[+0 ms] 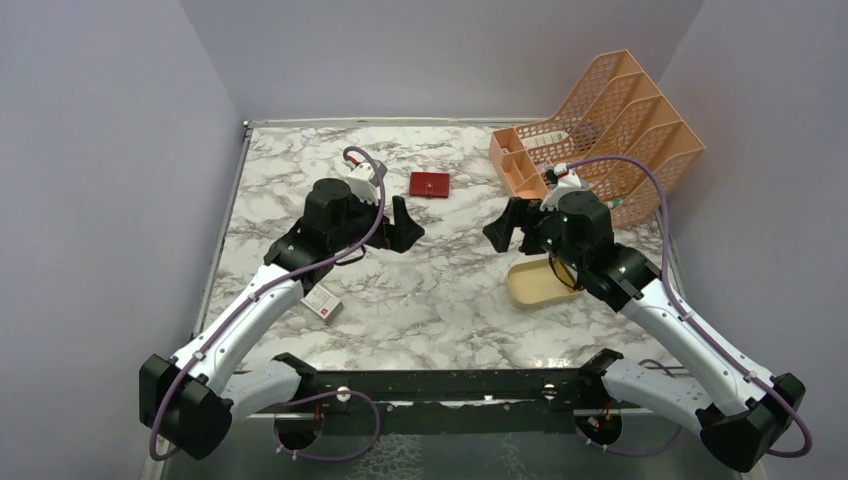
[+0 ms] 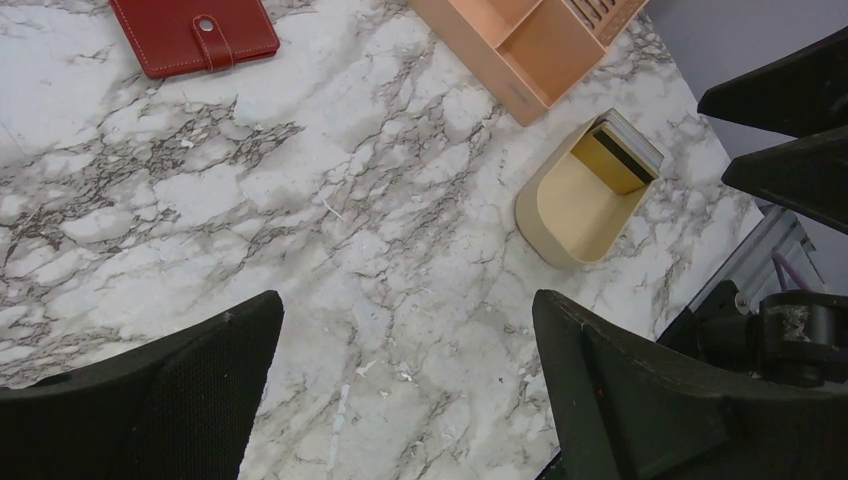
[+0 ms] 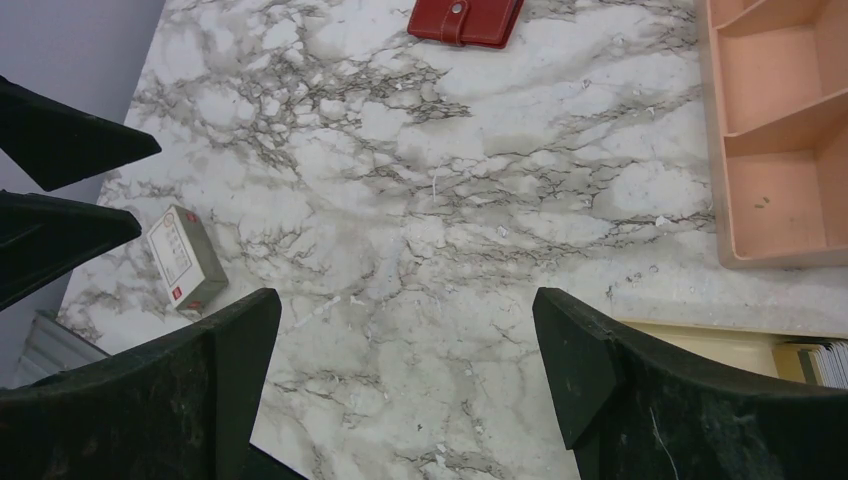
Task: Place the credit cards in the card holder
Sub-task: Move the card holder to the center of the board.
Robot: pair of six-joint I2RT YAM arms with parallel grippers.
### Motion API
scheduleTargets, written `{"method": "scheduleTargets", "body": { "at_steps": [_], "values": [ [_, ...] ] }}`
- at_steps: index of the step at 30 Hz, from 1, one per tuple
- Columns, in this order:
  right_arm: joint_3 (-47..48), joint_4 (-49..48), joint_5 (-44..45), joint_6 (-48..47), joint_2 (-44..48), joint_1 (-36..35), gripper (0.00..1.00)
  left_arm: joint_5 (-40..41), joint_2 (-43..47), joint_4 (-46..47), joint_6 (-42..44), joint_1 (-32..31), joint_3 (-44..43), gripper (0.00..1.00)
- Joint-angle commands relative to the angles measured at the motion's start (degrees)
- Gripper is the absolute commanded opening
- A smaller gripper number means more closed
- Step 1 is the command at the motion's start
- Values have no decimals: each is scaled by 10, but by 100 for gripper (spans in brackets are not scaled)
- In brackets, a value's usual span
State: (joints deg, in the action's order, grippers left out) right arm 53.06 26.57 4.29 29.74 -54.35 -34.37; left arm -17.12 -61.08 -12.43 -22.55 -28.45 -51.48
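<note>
The dark red card holder (image 1: pixel 429 184) lies shut on the marble table at the back middle; it also shows in the left wrist view (image 2: pixel 193 33) and the right wrist view (image 3: pixel 465 20). The credit cards (image 2: pixel 620 152), gold-yellow on top of a small stack, lie in the beige oval tray (image 2: pixel 560 225); in the top view my right arm hides them. My left gripper (image 1: pixel 400 225) is open and empty, hovering near the card holder. My right gripper (image 1: pixel 505 228) is open and empty, left of the tray (image 1: pixel 530 290).
An orange mesh file rack (image 1: pixel 600 130) with an orange compartment tray in front (image 1: pixel 515 165) stands at the back right. A small white box with a red mark (image 1: pixel 322 303) lies at the left front, also in the right wrist view (image 3: pixel 183 258).
</note>
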Motion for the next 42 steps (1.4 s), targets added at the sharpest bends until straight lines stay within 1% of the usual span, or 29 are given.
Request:
{"method": "scheduleTargets", "body": {
  "at_steps": [1, 4, 9, 13, 14, 16, 17, 19, 22, 27, 30, 33, 36, 39, 42],
  "values": [
    [3, -7, -6, 1, 2, 4, 100, 6, -11, 14, 11, 4, -19, 99],
    [-6, -17, -4, -3, 7, 4, 100, 16, -30, 16, 16, 4, -18, 99],
    [-9, -22, 4, -10, 12, 4, 100, 28, -78, 9, 10, 4, -49, 99],
    [-6, -28, -2, -18, 14, 4, 100, 101, -143, -7, 7, 5, -103, 99],
    [-5, -31, -6, -20, 16, 4, 100, 123, -166, -12, 10, 5, -123, 96],
    [-3, -36, -22, -24, 17, 4, 100, 176, -209, -12, 16, 6, -164, 88],
    [-2, -37, -27, -25, 18, 4, 100, 197, -229, -4, 21, 7, -179, 86],
    [0, -40, -40, -22, 22, 4, 100, 215, -267, 13, 34, 15, -210, 86],
    [0, -48, -62, -24, 32, 4, 99, 203, -345, 15, 41, 32, -285, 86],
    [6, -41, -59, -14, 41, 4, 96, 133, -484, 23, 61, 53, -401, 81],
    [11, -32, -60, -2, 40, 4, 95, 91, -564, 25, 88, 58, -462, 77],
    [10, -27, -64, 8, 40, 4, 95, 64, -626, 13, 111, 64, -525, 76],
    [4, -30, -70, 18, 41, 4, 94, 4, -681, 12, 121, 74, -584, 76],
    [1, -32, -75, 23, 37, 4, 93, -8, -735, 7, 110, 79, -634, 75],
    [7, -20, -72, 22, 31, 4, 93, -24, -767, -5, 107, 81, -659, 75]
  ]
}}
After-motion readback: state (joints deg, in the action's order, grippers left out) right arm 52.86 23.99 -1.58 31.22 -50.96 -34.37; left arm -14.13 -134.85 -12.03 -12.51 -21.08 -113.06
